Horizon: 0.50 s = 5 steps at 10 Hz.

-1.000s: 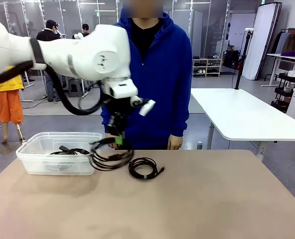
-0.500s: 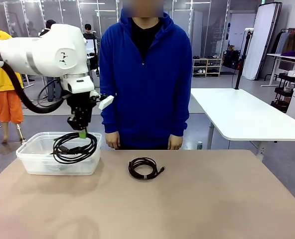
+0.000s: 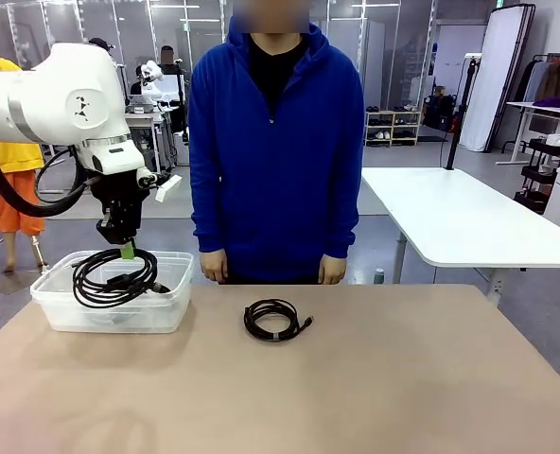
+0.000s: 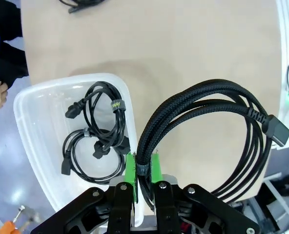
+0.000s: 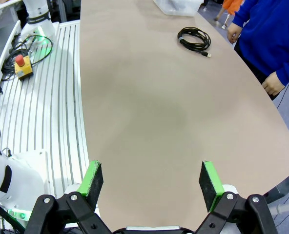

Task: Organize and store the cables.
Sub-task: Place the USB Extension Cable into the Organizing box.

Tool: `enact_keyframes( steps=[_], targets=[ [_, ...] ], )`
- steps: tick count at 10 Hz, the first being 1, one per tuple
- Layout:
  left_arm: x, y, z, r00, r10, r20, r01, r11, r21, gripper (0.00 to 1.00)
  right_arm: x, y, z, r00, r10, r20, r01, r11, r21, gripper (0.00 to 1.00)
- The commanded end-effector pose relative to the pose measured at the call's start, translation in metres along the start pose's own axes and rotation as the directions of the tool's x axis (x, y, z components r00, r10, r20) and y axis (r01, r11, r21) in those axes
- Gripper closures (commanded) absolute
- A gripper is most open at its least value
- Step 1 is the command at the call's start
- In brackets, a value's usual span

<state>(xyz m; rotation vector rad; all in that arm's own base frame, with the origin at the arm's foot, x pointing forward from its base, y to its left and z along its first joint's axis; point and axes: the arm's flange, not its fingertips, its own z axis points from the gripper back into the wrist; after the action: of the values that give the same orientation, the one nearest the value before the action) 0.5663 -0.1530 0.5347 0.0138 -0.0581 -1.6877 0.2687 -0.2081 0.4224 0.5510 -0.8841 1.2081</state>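
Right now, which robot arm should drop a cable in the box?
The left. Its gripper is shut on a coiled black cable hanging over the clear plastic bin. The right gripper is open, holding nothing, far from the bin.

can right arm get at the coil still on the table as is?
Probably yes. The right gripper is open and holds nothing, and bare tabletop lies between it and the loose coil. The left gripper is over the bin, away from it.

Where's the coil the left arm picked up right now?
In the front view the held coil hangs from the left gripper at the table's left, over the clear bin, not yet dropped in.
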Motion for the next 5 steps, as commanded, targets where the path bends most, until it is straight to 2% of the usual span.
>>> enact_keyframes(
  steps=[1,4,5],
  targets=[
    [0.008,-0.002,0.002,1.000,-0.018,-0.008,0.018,1.000,0.003,0.86,0.000,0.000,-0.002,1.000,0.009,0.015,-0.009,1.000,-0.013,0.00],
    [0.003,0.000,-0.001,1.000,-0.006,0.000,0.006,1.000,-0.002,0.86,0.000,0.000,-0.002,1.000,0.009,0.015,-0.009,1.000,-0.013,0.00],
    [-0.015,0.010,0.003,1.000,0.022,0.007,-0.022,1.000,0.009,0.86,0.000,0.000,-0.002,1.000,0.009,0.015,-0.009,1.000,-0.013,0.00]
  ],
)
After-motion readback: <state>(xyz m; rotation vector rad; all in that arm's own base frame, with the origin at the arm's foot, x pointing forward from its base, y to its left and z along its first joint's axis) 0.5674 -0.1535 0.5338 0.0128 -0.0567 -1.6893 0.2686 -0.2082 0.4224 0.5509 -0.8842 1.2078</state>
